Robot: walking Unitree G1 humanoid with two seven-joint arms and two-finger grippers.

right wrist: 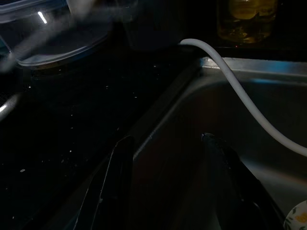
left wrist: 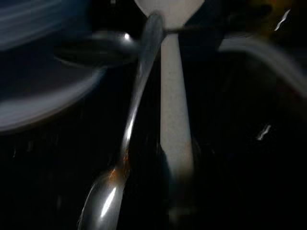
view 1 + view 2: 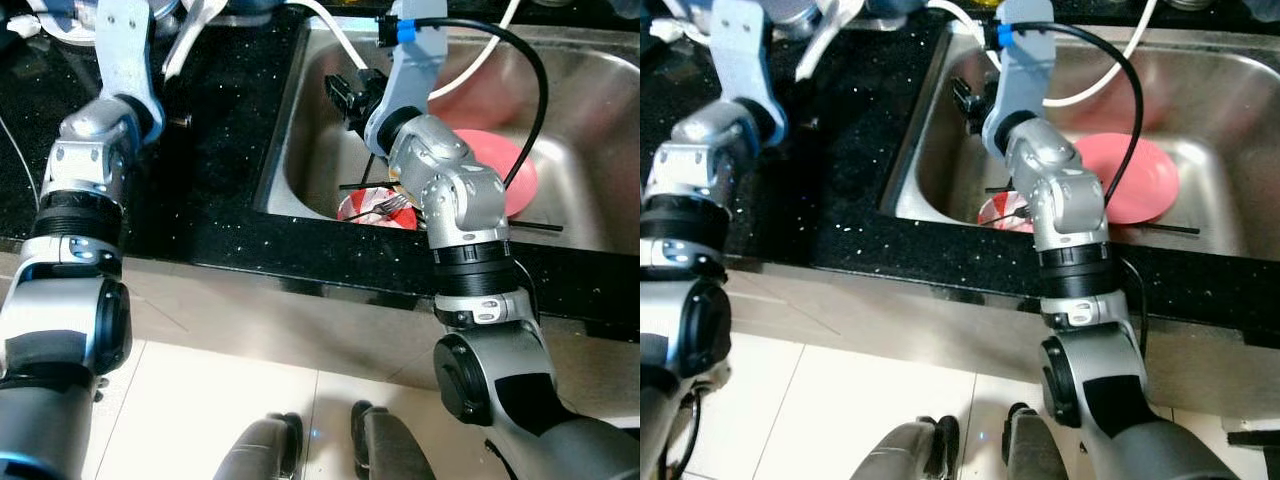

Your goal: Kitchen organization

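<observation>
A metal spoon [image 2: 129, 143] is showing against the dark counter [image 3: 215, 120], crossing a white spoon [image 2: 173, 105] just beside it; both are sitting straight ahead of the left wrist camera. Whether the left gripper's fingers are open or closed cannot be told. In the head view the left arm is reaching toward 11 o'clock over the counter.

In the sink [image 3: 590, 150] a pink plate [image 3: 505, 165] is lying at about 2 o'clock, with a small red-patterned dish [image 3: 375, 208] touching its near edge and a fork [image 3: 392, 205] resting on that dish. A thin black stick [image 3: 535, 227] is lying just beside them.

The right gripper [image 1: 168, 191] is hanging over the sink's left wall, fingers [image 1: 117, 182] standing apart and holding nothing. A white hose [image 1: 240, 91] is running down into the basin past them. At the counter's far edge a clear tub [image 1: 53, 33] and a jar [image 1: 247, 19] of yellow liquid are standing. Pale floor tiles [image 3: 220, 400] are showing below the counter.
</observation>
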